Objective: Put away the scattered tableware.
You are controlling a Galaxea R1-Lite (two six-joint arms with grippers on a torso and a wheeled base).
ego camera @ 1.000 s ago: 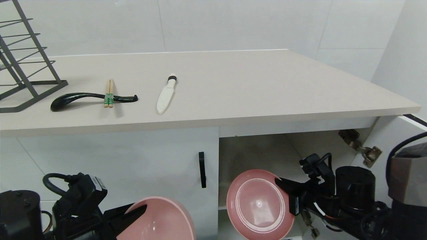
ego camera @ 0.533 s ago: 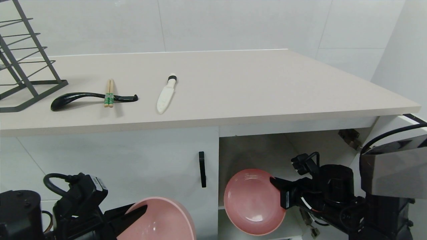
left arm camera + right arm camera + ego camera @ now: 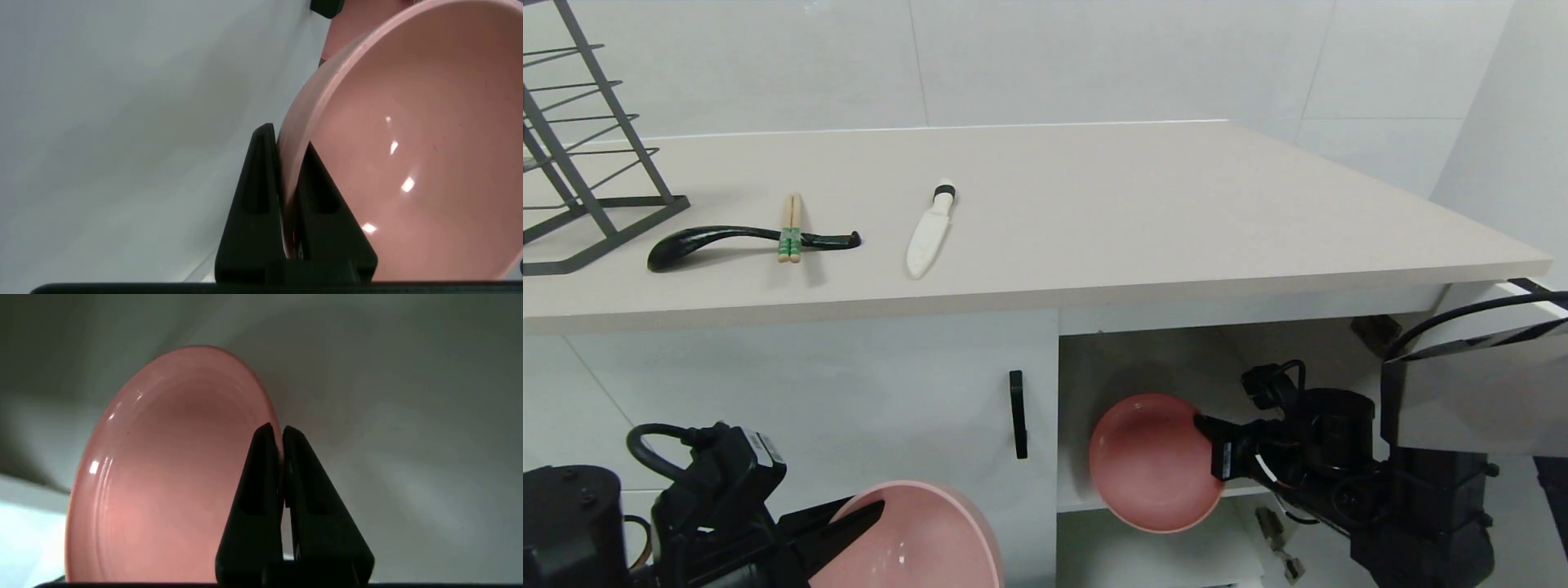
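Plate (image 3: 1152, 461) goes first, I reckon. The right gripper (image 3: 283, 437) has it pinched by the rim, jaws nearly together with just the thin edge between them. It hangs on edge right at the mouth of the open cupboard (image 3: 1143, 359), about level with the shelf (image 3: 1078, 500). To do this bit well I'd tip it flat before letting go, slide it well in over the shelf, and set it down low so it can't drop or roll. A rim pinch on something that glossy could slip if the wrist swings fast, so slow and steady.

The left gripper (image 3: 284, 151) is clamped on the rim of the bowl (image 3: 923, 539), one finger inside and one outside, down low in front of the shut door near the handle (image 3: 1016, 415). I'd hold it there till the plate's in.

Both pieces are salmon pink, smooth and shiny. Plastic or glazed ceramic, can't tell which. The plate is shallow with a raised lip, the bowl deep and round-walled. Up on the matte beige counter (image 3: 1135, 204) lie a curved black ladle (image 3: 719, 241), wooden chopsticks (image 3: 790, 229) across its handle, and a white knife (image 3: 929, 235) with a black band, near a wire rack (image 3: 580, 147).
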